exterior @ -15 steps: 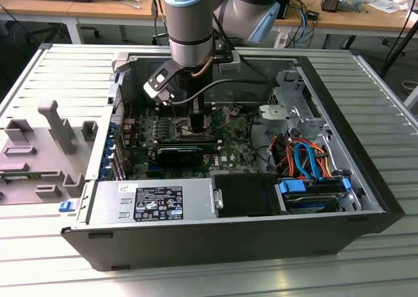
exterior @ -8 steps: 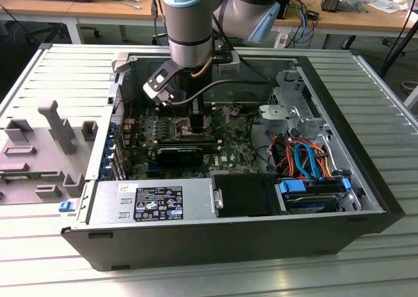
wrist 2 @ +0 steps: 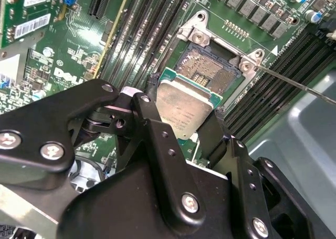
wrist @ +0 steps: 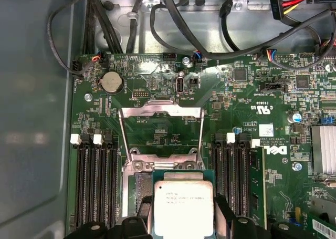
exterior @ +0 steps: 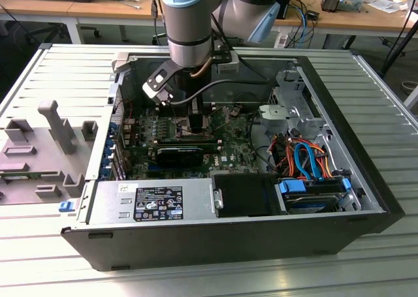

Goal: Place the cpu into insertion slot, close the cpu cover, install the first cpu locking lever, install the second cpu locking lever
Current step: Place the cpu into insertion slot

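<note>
My gripper (wrist 2: pixel 181 115) is shut on the cpu (wrist 2: pixel 184 107), a flat square chip with a dull silver top, one black finger on each of two opposite edges. The chip hangs tilted just over one side of the insertion slot (wrist 2: pixel 207 71), whose dark contact field is still partly uncovered. In the first wrist view the cpu (wrist: pixel 182 207) sits between the fingers (wrist: pixel 224 215), with the cpu cover (wrist: pixel 160 112) swung open beyond the slot (wrist: pixel 140 187). A thin locking lever (wrist 2: pixel 299 84) sticks out beside the socket. In the exterior view the gripper (exterior: pixel 196 124) reaches down to the green motherboard (exterior: pixel 228 147).
Long black memory slots (wrist: pixel 94 181) flank the socket on both sides. Black cables (wrist: pixel 173 18) run along the case wall beyond the board. The open computer case (exterior: pixel 196 235) holds a power supply (exterior: pixel 157 202) and a drive bay (exterior: pixel 313 192) with coloured cables.
</note>
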